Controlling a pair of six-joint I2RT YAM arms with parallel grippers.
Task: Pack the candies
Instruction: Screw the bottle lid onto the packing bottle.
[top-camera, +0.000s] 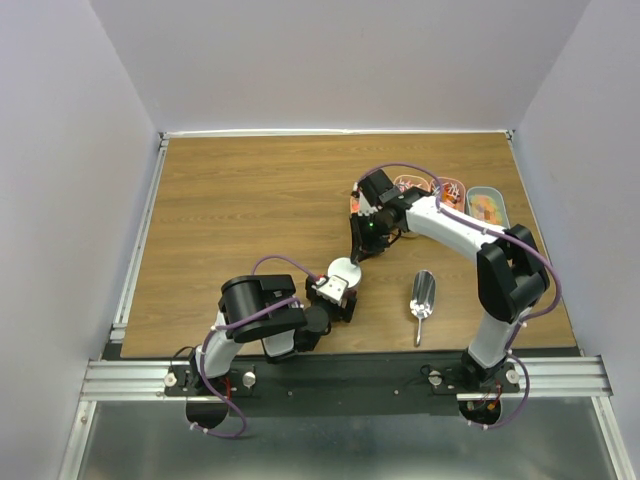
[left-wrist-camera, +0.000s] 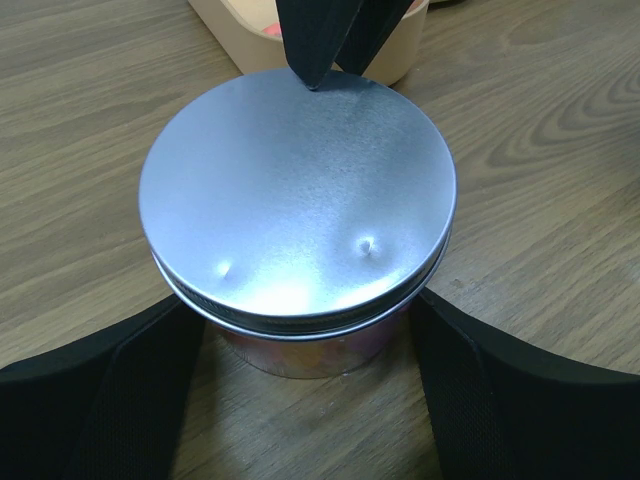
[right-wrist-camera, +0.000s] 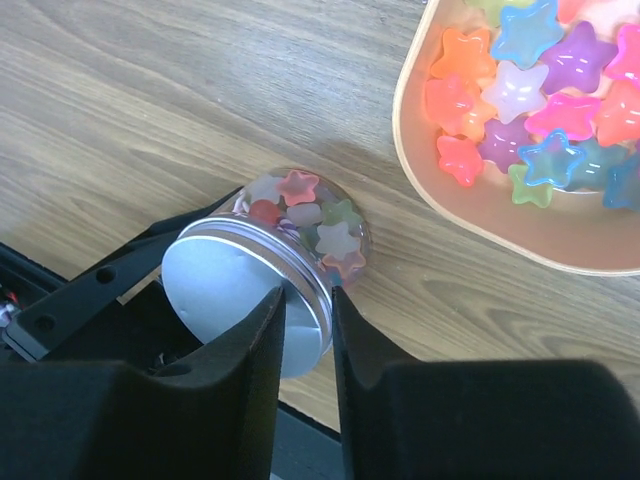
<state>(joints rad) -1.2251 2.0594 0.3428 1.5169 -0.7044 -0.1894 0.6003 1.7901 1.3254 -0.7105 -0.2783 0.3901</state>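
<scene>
A clear jar (top-camera: 346, 270) with a silver lid (left-wrist-camera: 300, 200) stands on the table, filled with star-shaped candies (right-wrist-camera: 310, 220). My left gripper (left-wrist-camera: 305, 305) is shut on the jar, one finger on each side under the lid rim. Its fingers (right-wrist-camera: 130, 270) also show in the right wrist view. My right gripper (right-wrist-camera: 305, 295) hangs over the jar, its jaws nearly together with a narrow gap. Its tips touch the far edge of the lid. More multicoloured star candies (right-wrist-camera: 530, 90) lie in a peach tray (right-wrist-camera: 415, 170) just beyond the jar.
A metal scoop (top-camera: 423, 295) lies on the table to the right of the jar. Three more oblong trays (top-camera: 487, 205) stand at the back right, beside the peach one (top-camera: 405, 185). The peach tray's wall (left-wrist-camera: 230, 25) stands close behind the jar.
</scene>
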